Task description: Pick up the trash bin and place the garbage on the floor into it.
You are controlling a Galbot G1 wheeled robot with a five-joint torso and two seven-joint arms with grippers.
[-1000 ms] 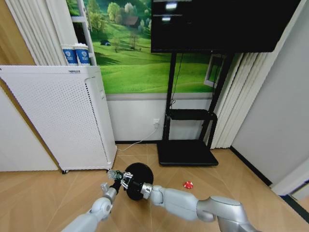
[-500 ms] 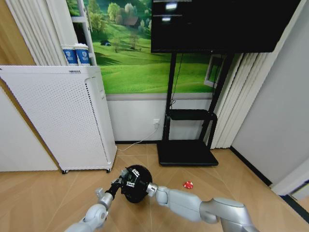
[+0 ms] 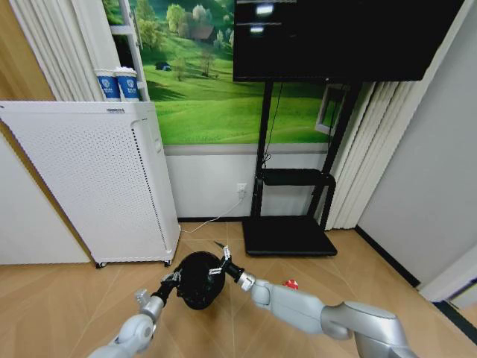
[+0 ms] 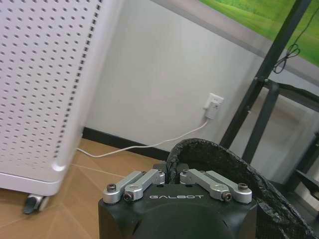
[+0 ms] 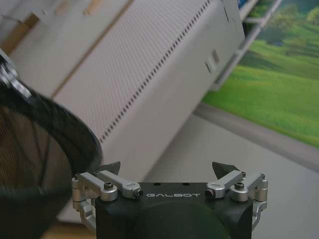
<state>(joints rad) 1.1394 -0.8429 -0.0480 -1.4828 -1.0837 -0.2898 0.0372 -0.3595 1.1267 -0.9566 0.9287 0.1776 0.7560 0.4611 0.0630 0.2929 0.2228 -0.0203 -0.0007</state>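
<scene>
Gripping trash bin [image 3: 197,279] rim: left gripper [image 3: 170,279].

A white perforated cabinet [image 3: 89,183] stands at the left with two paper cups [image 3: 117,83] on top. To the right, a black TV stand [image 3: 291,212] holds a dark screen [image 3: 339,37] before the meadow mural [image 3: 201,82].

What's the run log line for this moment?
left tool: shut on trash bin rim | right tool: open, beside bin | red wrapper: on floor
</scene>
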